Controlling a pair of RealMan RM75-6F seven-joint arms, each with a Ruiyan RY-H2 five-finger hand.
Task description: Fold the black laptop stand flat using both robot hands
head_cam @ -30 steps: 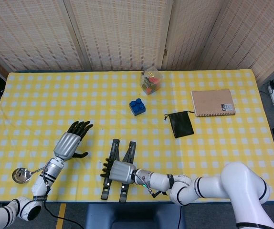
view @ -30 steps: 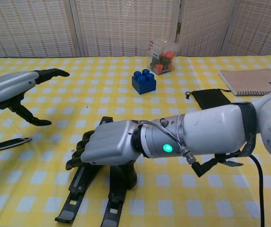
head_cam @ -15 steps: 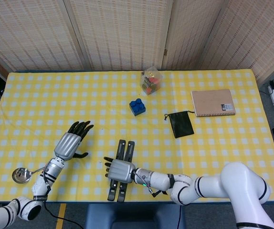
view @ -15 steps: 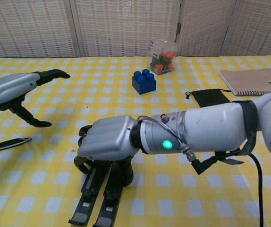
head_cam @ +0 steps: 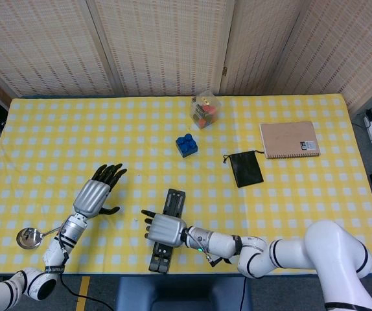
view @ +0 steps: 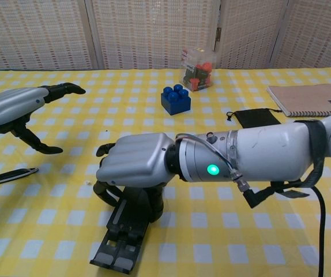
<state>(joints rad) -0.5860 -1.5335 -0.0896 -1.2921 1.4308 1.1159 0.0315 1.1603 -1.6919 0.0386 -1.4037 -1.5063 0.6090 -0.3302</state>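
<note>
The black laptop stand (head_cam: 175, 199) lies near the table's front edge with its two bars closed side by side; its near end (view: 122, 236) shows flat on the yellow checked cloth. My right hand (head_cam: 166, 229) rests on top of its middle, fingers curled down around the bars (view: 135, 163), hiding that part. My left hand (head_cam: 95, 196) hovers to the left of the stand, clearly apart from it, fingers spread and holding nothing (view: 12, 107).
A metal spoon (head_cam: 27, 237) lies at the front left, below my left hand. Further back are a blue brick (head_cam: 186, 144), a clear box of toys (head_cam: 205, 109), a black pouch (head_cam: 245, 168) and a notebook (head_cam: 290, 139).
The stand's two bars, splayed apart a second ago, have come together under my right hand, which shifted slightly up. My left hand has stayed still.
</note>
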